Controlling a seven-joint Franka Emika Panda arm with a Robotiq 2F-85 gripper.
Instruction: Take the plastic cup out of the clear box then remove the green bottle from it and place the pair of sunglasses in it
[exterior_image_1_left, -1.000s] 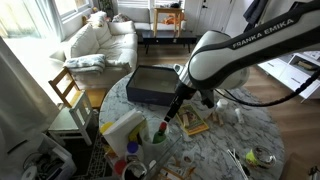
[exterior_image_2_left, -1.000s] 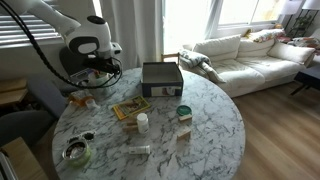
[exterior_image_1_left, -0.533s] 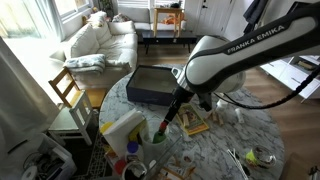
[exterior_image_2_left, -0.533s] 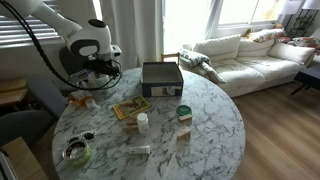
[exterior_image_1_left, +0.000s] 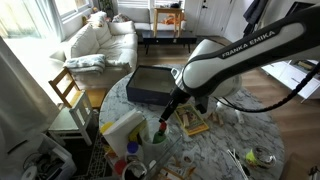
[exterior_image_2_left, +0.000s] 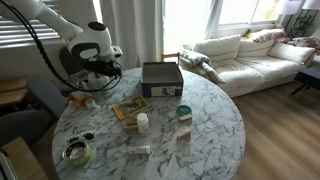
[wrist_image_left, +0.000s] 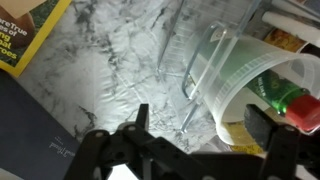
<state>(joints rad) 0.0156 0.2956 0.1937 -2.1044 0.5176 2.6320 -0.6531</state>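
The plastic cup (wrist_image_left: 232, 75) is translucent and stands on the marble table inside the clear box (exterior_image_1_left: 150, 86), which also shows in an exterior view (exterior_image_2_left: 161, 77). The green bottle (wrist_image_left: 278, 90), with a red cap, is inside the cup. My gripper (wrist_image_left: 200, 125) is open, with one finger over the table and the other over the cup's rim. In an exterior view the gripper (exterior_image_1_left: 166, 120) hangs just above the cup (exterior_image_1_left: 160, 135) at the table's edge. I cannot pick out the sunglasses.
A yellow book (exterior_image_2_left: 130, 107), a white bottle (exterior_image_2_left: 142, 122), a green-lidded jar (exterior_image_2_left: 183, 112) and a bowl (exterior_image_2_left: 78, 150) lie on the round marble table (exterior_image_2_left: 210, 125). A wooden chair (exterior_image_1_left: 68, 90) and clutter stand beside the table.
The arm has shifted slightly towards the cup. The gripper stays open and the cup has not moved.
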